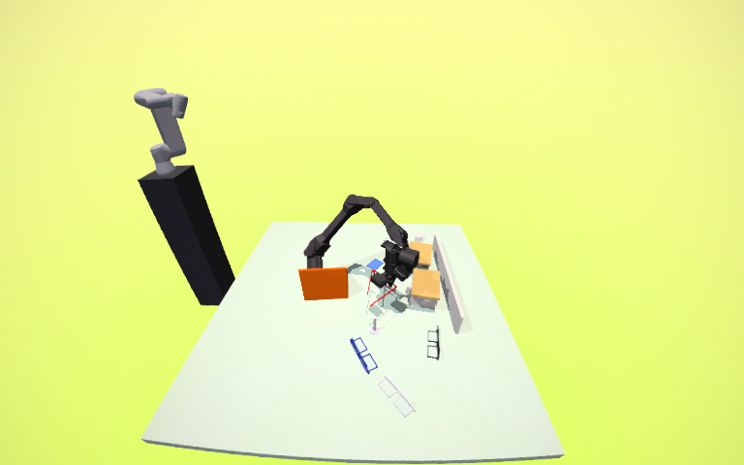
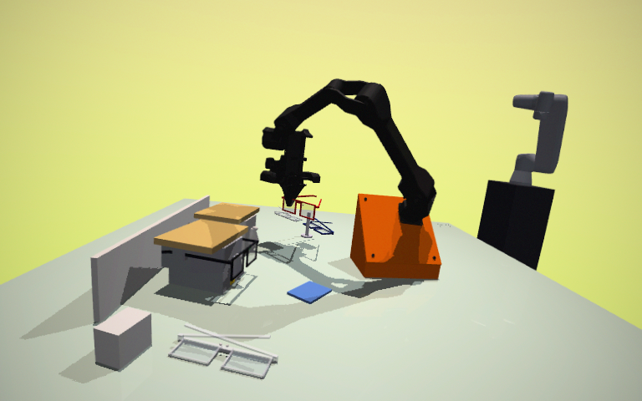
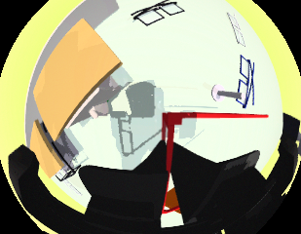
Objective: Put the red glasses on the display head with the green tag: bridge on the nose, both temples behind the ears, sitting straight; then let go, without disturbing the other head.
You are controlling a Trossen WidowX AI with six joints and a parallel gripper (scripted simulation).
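Nearest in the exterior view, clear glasses (image 2: pixel 222 352) are seen lying on the bench (image 2: pixel 464 337) beside a pale block (image 2: pixel 122 337). Behind them, two tan-topped display heads (image 2: pixel 201 236) are set along a grey wall (image 2: pixel 130 253); the nearer one is fitted with black glasses (image 2: pixel 237 261). Farther back, the red glasses (image 2: pixel 302 205) are held above the bench by the claw (image 2: pixel 291 200), closed tight on the frame.

Black arm (image 2: pixel 389 134) arched high, gripper (image 2: pixel 290 200) pointing down (clamped on red glasses (image 2: pixel 304 205)).
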